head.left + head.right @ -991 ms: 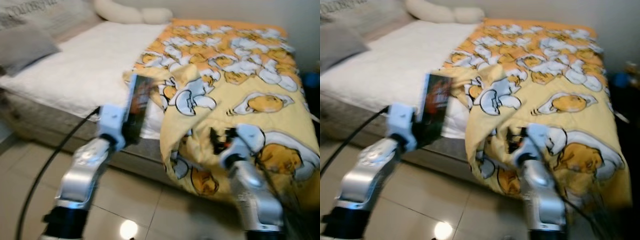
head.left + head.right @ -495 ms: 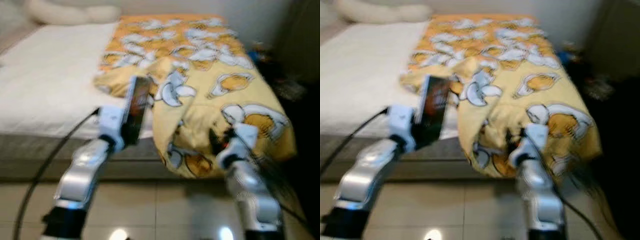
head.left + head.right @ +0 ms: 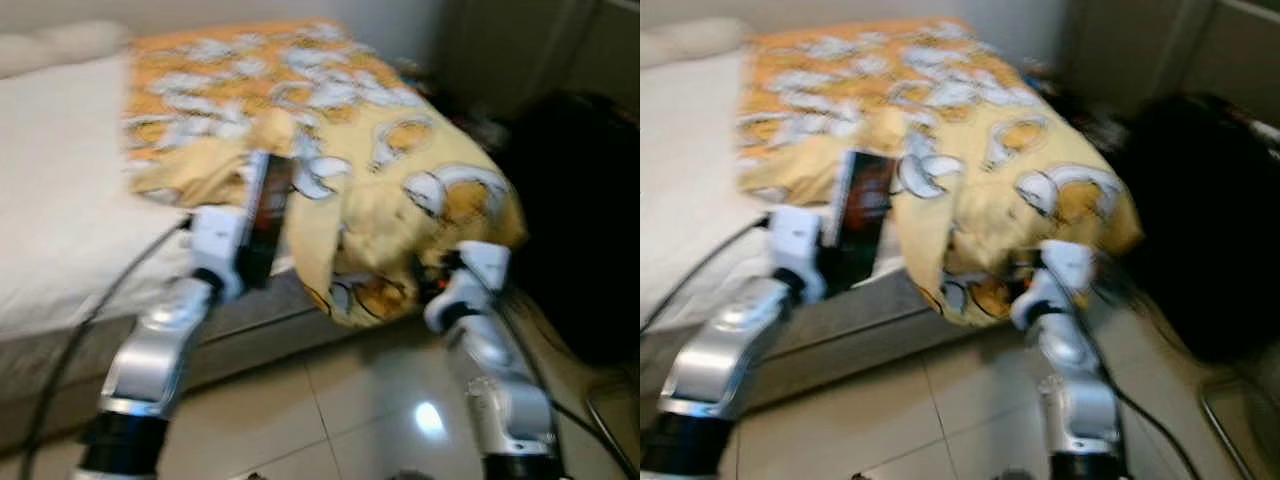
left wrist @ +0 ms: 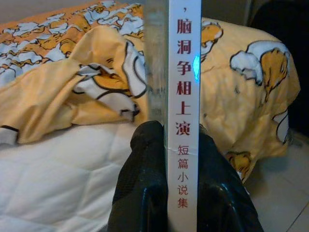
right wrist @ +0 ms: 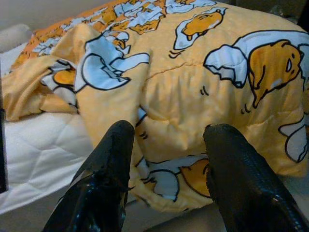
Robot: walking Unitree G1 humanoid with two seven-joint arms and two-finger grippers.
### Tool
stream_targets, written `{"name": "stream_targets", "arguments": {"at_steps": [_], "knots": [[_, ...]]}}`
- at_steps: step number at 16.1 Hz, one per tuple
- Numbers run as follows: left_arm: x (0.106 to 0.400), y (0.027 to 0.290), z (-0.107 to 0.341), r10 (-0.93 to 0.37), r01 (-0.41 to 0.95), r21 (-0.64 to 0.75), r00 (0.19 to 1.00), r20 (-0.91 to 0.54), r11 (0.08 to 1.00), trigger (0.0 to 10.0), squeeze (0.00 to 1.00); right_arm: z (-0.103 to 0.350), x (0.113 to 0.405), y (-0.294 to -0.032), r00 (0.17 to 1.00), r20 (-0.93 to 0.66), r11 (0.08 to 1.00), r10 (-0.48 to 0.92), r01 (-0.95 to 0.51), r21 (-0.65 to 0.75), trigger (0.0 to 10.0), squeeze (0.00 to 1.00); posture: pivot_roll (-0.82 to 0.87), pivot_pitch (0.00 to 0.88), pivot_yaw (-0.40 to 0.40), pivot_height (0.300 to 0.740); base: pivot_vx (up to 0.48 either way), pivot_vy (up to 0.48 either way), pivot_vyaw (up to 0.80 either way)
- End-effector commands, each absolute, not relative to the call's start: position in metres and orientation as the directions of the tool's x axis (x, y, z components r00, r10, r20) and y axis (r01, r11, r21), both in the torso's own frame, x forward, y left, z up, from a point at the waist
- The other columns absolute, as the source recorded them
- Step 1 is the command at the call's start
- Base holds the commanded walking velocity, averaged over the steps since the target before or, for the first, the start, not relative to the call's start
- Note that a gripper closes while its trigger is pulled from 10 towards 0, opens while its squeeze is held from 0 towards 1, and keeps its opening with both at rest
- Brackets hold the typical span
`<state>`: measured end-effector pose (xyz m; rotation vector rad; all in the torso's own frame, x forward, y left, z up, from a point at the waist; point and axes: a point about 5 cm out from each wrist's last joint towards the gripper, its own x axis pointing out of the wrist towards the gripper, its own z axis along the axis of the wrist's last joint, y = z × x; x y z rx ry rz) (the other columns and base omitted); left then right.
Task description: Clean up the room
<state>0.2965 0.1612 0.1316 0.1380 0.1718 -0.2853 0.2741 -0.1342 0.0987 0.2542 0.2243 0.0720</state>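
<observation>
Yellow quilt (image 5: 193, 96) with egg cartoons lies bunched on the bed, just ahead of both pincers. The left gripper (image 4: 181, 159) is clamped on a thin book (image 4: 182, 87), held upright by its lower end, spine facing the wrist camera (the red writing on it is Chinese). The book sits between the two black fingers (image 4: 145, 174) and pokes up well past them, above the white mattress (image 4: 58, 169) edge. The right gripper (image 5: 166, 145) has its fingers spread apart with nothing between them, close in front of the quilt's hanging corner.

The book could tip or slide out, I think, because only its bottom is pinched and the robot seems to be moving (the head views are blurry). Beyond the right pincer, a big dark shape (image 3: 570, 210) stands on the tiled floor (image 3: 350, 420) and could block the way. What it is, I cannot tell.
</observation>
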Motion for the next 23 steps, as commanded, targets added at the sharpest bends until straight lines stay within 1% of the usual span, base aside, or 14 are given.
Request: {"name": "stream_targets", "arguments": {"at_steps": [1, 4, 10, 12, 13, 15, 20, 23], "knots": [[0.299, 0.153, 0.144, -0.294, 0.309, 0.116, 0.947, -0.128, 0.944, 10.0, 0.0, 0.102, 0.277, -0.142, 0.977, -0.2, 0.97, 0.079, -0.029, 0.242, 10.0, 0.0, -0.05, 0.0, 0.055, 0.74, 0.0, 0.48, -0.8], [0.299, 0.154, 0.144, -0.289, 0.304, 0.119, 0.949, -0.129, 0.945, 10.0, 0.0, 0.103, 0.278, -0.142, 0.978, -0.192, 0.971, 0.077, -0.03, 0.235, 10.0, 0.0, -0.05, 0.0, 0.056, 0.74, 0.0, 0.48, -0.69], [0.3, 0.156, 0.143, -0.28, 0.296, 0.122, 0.951, -0.133, 0.947, 10.0, 0.0, 0.106, 0.28, -0.142, 0.984, -0.163, 0.971, 0.074, -0.034, 0.235, 10.0, 0.0, -0.05, 0.0, 0.058, 0.74, 0.0, 0.48, 0.0], [0.299, 0.156, 0.143, -0.277, 0.293, 0.122, 0.952, -0.134, 0.948, 10.0, 0.0, 0.109, 0.28, -0.14, 0.986, -0.136, 0.97, 0.095, -0.06, 0.236, 10.0, 0.0, -0.05, 0.0, 0.056, 0.74, 0.0, 0.48, 0.0], [0.299, 0.157, 0.143, -0.274, 0.291, 0.122, 0.952, -0.134, 0.949, 10.0, 0.0, 0.112, 0.28, -0.137, 0.984, -0.122, 0.976, 0.129, -0.104, 0.193, 10.0, 0.0, -0.05, 0.0, 0.056, 0.74, 0.0, 0.48, 0.0], [0.298, 0.157, 0.143, -0.27, 0.286, 0.12, 0.954, -0.133, 0.951, 10.0, 0.0, 0.114, 0.281, -0.132, 0.98, -0.113, 0.976, 0.165, -0.145, 0.165, 10.0, 0.0, -0.05, 0.0, 0.052, 0.74, 0.0, 0.48, 0.8], [0.298, 0.157, 0.142, -0.264, 0.28, 0.12, 0.955, -0.132, 0.953, 10.0, 0.0, 0.114, 0.283, -0.132, 0.981, -0.103, 0.976, 0.163, -0.145, 0.165, 10.0, 0.0, -0.05, 0.0, 0.048, 0.74, 0.0, 0.48, 0.8], [0.298, 0.158, 0.142, -0.261, 0.277, 0.121, 0.956, -0.133, 0.953, 10.0, 0.0, 0.113, 0.285, -0.135, 0.983, -0.106, 0.975, 0.15, -0.129, 0.181, 10.0, 0.0, -0.05, 0.0, 0.046, 0.74, 0.0, 0.48, 0.0]]}}
